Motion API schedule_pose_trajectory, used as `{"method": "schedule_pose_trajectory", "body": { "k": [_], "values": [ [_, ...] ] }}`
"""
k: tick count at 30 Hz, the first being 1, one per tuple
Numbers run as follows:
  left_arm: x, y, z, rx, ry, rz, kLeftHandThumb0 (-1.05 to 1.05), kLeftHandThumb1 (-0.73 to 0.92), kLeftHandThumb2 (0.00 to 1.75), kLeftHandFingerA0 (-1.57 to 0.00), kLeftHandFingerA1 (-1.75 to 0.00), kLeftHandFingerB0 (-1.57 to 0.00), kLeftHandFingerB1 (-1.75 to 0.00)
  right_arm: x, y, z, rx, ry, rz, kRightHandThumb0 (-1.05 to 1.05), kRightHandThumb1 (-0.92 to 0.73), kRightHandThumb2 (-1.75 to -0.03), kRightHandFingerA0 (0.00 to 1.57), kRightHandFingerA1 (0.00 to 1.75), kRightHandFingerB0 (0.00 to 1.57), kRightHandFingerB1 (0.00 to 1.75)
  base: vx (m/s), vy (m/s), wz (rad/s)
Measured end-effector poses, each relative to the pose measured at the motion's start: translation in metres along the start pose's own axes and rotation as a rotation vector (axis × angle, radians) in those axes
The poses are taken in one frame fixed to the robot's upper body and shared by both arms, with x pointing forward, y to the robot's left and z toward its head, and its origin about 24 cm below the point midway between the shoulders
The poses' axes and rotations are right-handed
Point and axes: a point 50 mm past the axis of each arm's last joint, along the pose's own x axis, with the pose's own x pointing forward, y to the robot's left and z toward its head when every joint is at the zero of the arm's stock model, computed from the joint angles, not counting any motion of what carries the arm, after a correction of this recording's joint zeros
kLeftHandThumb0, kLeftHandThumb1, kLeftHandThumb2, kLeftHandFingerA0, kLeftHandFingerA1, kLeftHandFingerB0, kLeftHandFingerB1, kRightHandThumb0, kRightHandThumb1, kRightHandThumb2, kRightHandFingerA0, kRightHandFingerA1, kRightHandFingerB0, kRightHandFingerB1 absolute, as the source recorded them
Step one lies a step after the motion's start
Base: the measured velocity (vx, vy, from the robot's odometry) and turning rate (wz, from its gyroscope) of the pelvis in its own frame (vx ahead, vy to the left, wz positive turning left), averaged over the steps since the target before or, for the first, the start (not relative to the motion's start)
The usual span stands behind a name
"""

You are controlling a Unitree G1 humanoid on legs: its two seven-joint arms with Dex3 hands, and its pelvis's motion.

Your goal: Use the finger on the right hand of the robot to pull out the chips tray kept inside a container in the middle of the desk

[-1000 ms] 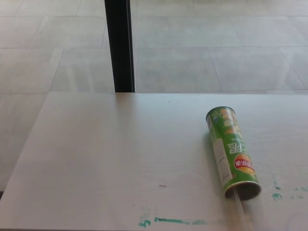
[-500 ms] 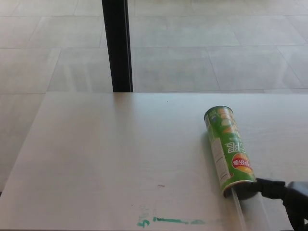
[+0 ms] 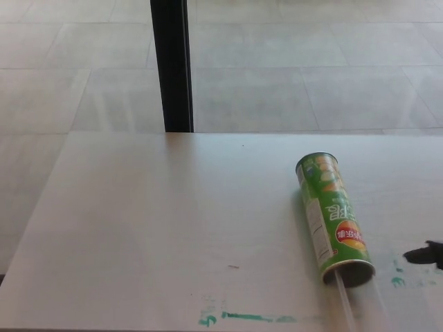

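On the right half of the pale worktop a green chips can lies on its side, its closed end pointing away toward the far edge and its open mouth facing the near edge. From that mouth a thin, clear tray sticks out a short way toward the near edge, running almost to the bottom of the picture. The can bears a red and yellow logo near its open end and a white printed panel along its left flank.

Right of the can's mouth, at the very edge of the view and apart from the can, a small black part of the right hand shows just above the worktop; too little of it is visible to tell whether its fingers are spread or closed. The left hand does not show.

Green paint smears mark the worktop left of the tray, and smaller green specks lie just right of the can's mouth. Beyond the worktop's far edge, up and left of the can, a black post rises from the grey tiled floor.
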Motion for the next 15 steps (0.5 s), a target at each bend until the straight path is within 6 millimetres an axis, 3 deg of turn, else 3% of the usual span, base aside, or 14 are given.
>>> {"method": "schedule_pose_trajectory", "body": {
  "k": [1,2,3,4,5,10,14,15],
  "values": [
    [0.000,0.000,0.000,0.000,0.000,0.000,-0.68,0.72,0.62,-0.40,-0.65,-0.40,-0.47,-0.004,-0.004,-0.004,0.003,0.015,-0.014,0.11,-0.37,-0.92,1.04,1.22,0.11,0.49,0.00,0.000,0.00],
    [0.000,0.000,0.000,0.000,0.000,0.000,-0.68,0.72,0.62,-0.40,-0.66,-0.42,-0.48,-0.007,-0.008,-0.007,0.007,0.027,-0.030,0.10,-0.48,-0.69,0.78,1.75,0.25,0.36,0.00,0.000,0.00],
    [0.000,0.000,0.000,0.001,0.000,0.000,-0.68,0.72,0.62,-0.40,-0.66,-0.42,-0.48,-0.012,-0.013,-0.011,0.015,0.043,-0.055,0.10,-0.48,-0.69,0.78,1.75,0.25,0.36,0.00,0.000,0.00],
    [0.000,0.000,0.000,0.001,0.000,0.000,-0.67,0.73,0.62,-0.40,-0.66,-0.40,-0.47,-0.015,-0.018,-0.014,0.021,0.054,-0.076,0.05,-0.52,-0.63,0.92,1.75,0.30,0.36,0.00,0.000,0.00],
    [0.000,0.000,0.000,0.001,0.000,0.000,-0.66,0.75,0.63,-0.37,-0.64,-0.35,-0.41,-0.019,-0.021,-0.016,0.025,0.062,-0.093,-0.03,-0.52,-0.64,0.80,1.73,0.29,0.35,0.00,0.000,0.00],
    [0.000,0.000,0.000,0.001,0.001,-0.001,-0.67,0.74,0.62,-0.42,-0.66,-0.38,-0.43,-0.040,-0.040,-0.035,0.060,0.129,-0.196,-0.08,-0.52,-0.63,0.79,1.68,0.32,0.34,0.00,0.000,0.00],
    [0.000,0.000,-0.001,0.000,0.005,0.000,-0.67,0.74,0.62,-0.39,-0.67,-0.38,-0.46,-0.061,-0.044,-0.057,0.128,0.203,-0.267,-0.11,-0.51,-0.64,0.80,1.69,0.33,0.44,0.00,0.000,0.00],
    [0.000,0.000,-0.001,0.000,0.007,0.001,-0.68,0.74,0.62,-0.38,-0.67,-0.36,-0.45,-0.067,-0.043,-0.064,0.153,0.224,-0.280,-0.21,-0.45,-0.74,1.02,1.51,0.32,0.52,0.00,0.000,0.00]
  ]
}}
